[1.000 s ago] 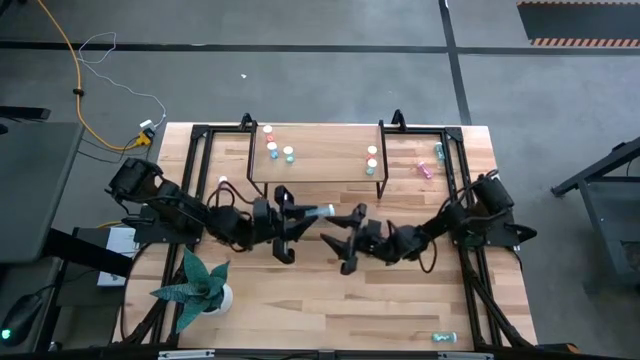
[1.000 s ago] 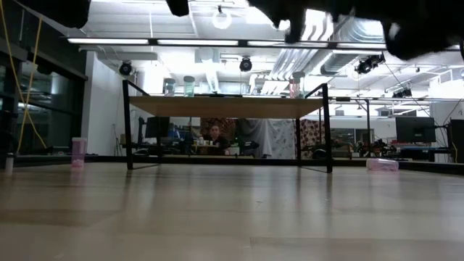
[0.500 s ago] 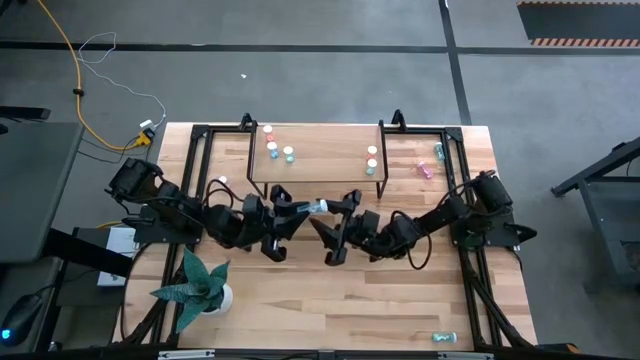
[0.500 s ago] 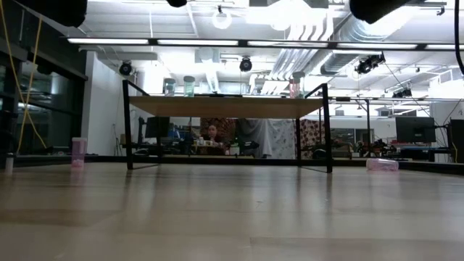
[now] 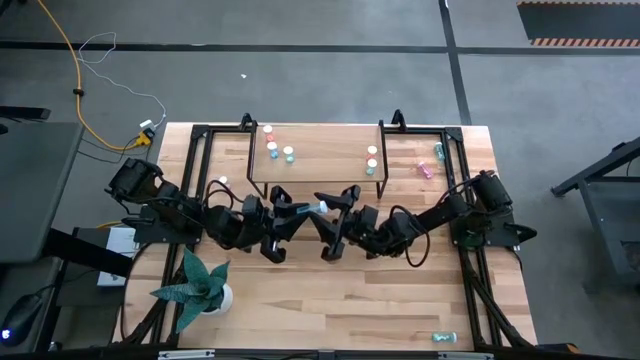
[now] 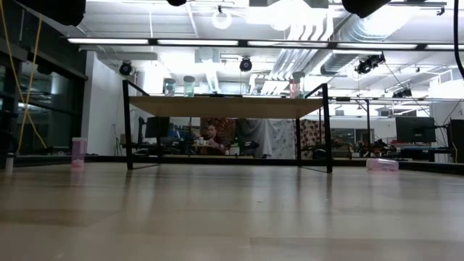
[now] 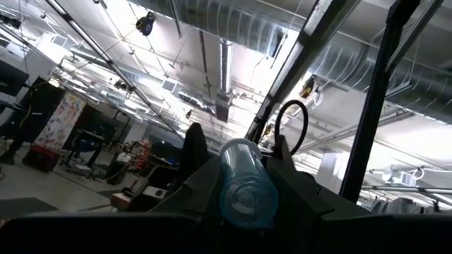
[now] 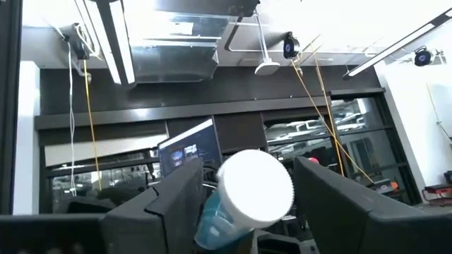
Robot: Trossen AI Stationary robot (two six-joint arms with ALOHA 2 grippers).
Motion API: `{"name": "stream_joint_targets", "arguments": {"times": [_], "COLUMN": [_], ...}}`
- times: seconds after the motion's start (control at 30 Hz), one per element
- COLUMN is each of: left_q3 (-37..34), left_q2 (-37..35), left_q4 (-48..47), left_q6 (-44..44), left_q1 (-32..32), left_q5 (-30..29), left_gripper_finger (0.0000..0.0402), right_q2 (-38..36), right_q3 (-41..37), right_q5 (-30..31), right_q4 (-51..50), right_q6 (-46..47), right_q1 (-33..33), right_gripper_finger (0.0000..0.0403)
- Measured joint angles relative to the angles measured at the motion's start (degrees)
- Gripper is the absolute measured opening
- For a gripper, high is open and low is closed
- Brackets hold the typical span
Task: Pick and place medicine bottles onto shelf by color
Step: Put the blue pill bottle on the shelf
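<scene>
Left claw point(image 5: 296, 210) clenched on a small teal cylindrical bottle point(image 5: 318, 208) with a white cap, above mid-desk point(image 5: 300, 300). Right claw point(image 5: 333, 215), parted, straddled its cap end. Risk judged: bottle dropped if the left released before the right gripped.

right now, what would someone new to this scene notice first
The two arms meet nose to nose over the middle of the table, passing a teal bottle between them: the left hand grips its base while the right hand sits open around its white cap. Behind them, more small bottles stand in groups on the shelf, and a green plant sits at the table's front left.
</scene>
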Motion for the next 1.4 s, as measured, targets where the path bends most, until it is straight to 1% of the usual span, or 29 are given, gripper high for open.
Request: {"name": "stream_joint_targets", "arguments": {"times": [0.27, 0.4, 0.93, 1.07, 1.4], "left_q3": [0.04, 0.04, 0.04, 0.04, 0.04], "left_q2": [0.0, 0.0, 0.0, 0.0, 0.0], "left_q4": [0.04, 0.04, 0.04, 0.02, 0.0], "left_q6": [-0.24, -0.2, -0.02, -0.02, 0.04], "left_q1": [0.55, 0.55, 0.55, 0.55, 1.03], "left_q5": [-0.2, -0.33, -0.21, -0.16, -0.39], "left_gripper_finger": [0.009, 0.009, 0.009, 0.0092, 0.0133], "right_q2": [0.0, 0.0, -0.02, -0.02, -0.04], "right_q3": [0.0, 0.0, 0.0, 0.0, -0.02], "right_q5": [0.03, -0.2, -0.09, -0.09, 0.25], "right_q4": [0.24, 0.33, 0.31, 0.31, -0.01], "right_q6": [-0.02, 0.39, 0.16, 0.12, -0.66], "right_q1": [-0.24, -0.22, -0.22, -0.22, -0.25], "right_gripper_finger": [0.0146, 0.0129, 0.0123, 0.0116, 0.0108]}}
